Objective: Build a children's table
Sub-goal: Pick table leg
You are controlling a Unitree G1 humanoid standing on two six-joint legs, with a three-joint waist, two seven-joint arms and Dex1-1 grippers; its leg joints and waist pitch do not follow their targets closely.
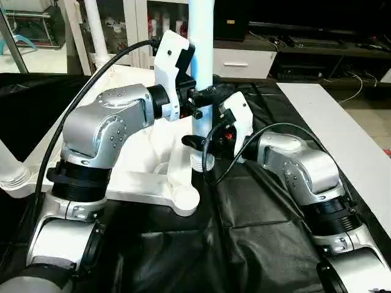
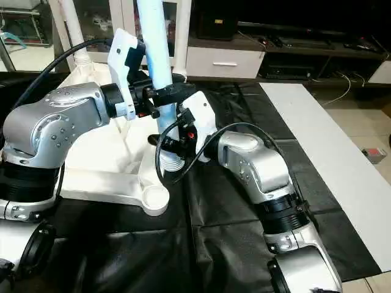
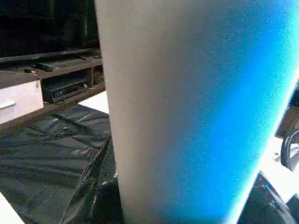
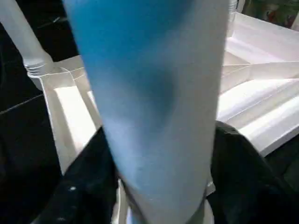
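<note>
The children's table top point(image 1: 143, 183) lies underside up on a black cloth. One white leg point(image 1: 200, 36) is held upright just beside the near corner socket point(image 1: 184, 199), its ribbed lower end point(image 2: 173, 162) above the cloth by the top's edge. My left gripper point(image 1: 204, 95) is shut on this leg at mid-height. My right gripper point(image 1: 198, 144) grips the same leg low down, just above the ribbed end, with a black finger point(image 4: 96, 179) pressed against each side. Another leg point(image 1: 95, 30) stands at the far left corner, and a further one point(image 1: 9, 166) is at the left edge.
The black cloth point(image 1: 256, 232) covers the work surface in front and to the right. A long white board point(image 1: 342, 140) runs along the right side. A low cabinet with a white drawer point(image 1: 244, 61) stands behind. Black cables loop from both wrists.
</note>
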